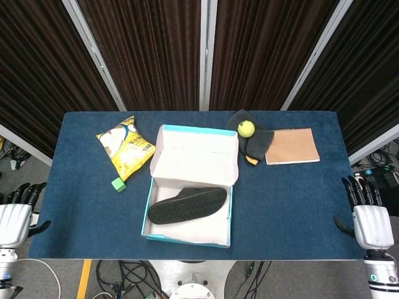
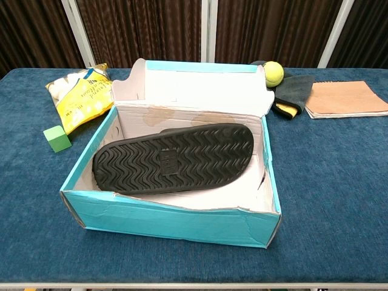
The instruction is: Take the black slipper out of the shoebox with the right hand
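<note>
At the right edge of the blue table (image 1: 293, 199), the right hand (image 1: 369, 218) hangs beside the tabletop, its fingers apart and holding nothing, well apart from the shoebox (image 1: 190, 235). The left hand (image 1: 15, 218) is at the opposite edge, also with fingers spread and empty. Both hands appear only in the head view; the chest view does not show them.

One black slipper (image 2: 176, 159) lies inside the one turquoise shoebox, sole up, resting diagonally against the inner walls. The lid of the box is open and stands back. The zigzag pattern of the sole is clear only in the chest view.

To the left of the box there is one yellow snack bag (image 1: 124, 146) and one small green cube (image 1: 118, 184) near it. To the right there is one yellow-green tennis ball (image 1: 245, 128) lying on a dark glove (image 1: 255, 146), and just beside them one brown notebook (image 1: 292, 146).
</note>
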Available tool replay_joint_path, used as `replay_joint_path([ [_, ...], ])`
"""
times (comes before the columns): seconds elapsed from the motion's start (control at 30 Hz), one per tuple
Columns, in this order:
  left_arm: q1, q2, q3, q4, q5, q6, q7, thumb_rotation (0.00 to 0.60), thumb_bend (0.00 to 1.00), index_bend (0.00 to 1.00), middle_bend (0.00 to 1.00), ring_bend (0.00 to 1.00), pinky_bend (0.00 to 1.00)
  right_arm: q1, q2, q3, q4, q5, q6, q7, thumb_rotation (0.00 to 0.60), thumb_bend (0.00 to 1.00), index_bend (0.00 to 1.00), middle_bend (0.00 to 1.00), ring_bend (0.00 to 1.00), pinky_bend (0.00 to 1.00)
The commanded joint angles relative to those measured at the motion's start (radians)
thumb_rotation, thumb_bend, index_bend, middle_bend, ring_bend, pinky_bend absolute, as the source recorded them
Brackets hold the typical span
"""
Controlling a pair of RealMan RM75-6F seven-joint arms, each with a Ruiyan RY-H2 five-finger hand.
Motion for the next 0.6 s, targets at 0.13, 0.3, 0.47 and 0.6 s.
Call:
replay_joint_path([
  [0.13, -0.002, -0.004, 0.003, 0.002, -0.003, -0.012, 0.0, 0.6, 0.0, 0.16, 0.2, 0.15, 0.28, 0.006, 0.001, -0.001, -0.007, -0.008, -0.005, -0.011, 0.6, 0.11, 0.0, 0.06, 0.0, 0.07],
  [0.3, -0.009, 0.002, 0.004, -0.008, -0.002, -0.026, 0.006, 0.6, 0.0, 0.16, 0.2, 0.15, 0.28, 0.02, -0.011, 0.004, -0.041, -0.031, -0.002, -0.023, 0.6, 0.11, 0.01, 0.1, 0.0, 0.13],
  [0.47, -0.018, 0.014, 0.006, -0.028, -0.007, -0.047, 0.03, 0.6, 0.0, 0.16, 0.2, 0.15, 0.28, 0.081, -0.016, 0.037, -0.107, -0.053, -0.046, -0.073, 0.6, 0.12, 0.06, 0.16, 0.01, 0.21],
  [0.6, -0.011, 0.02, 0.008, -0.033, -0.025, -0.05, 0.03, 0.6, 0.0, 0.16, 0.2, 0.15, 0.28, 0.153, -0.01, 0.057, -0.176, -0.043, -0.144, -0.137, 0.6, 0.12, 0.11, 0.19, 0.06, 0.26],
])
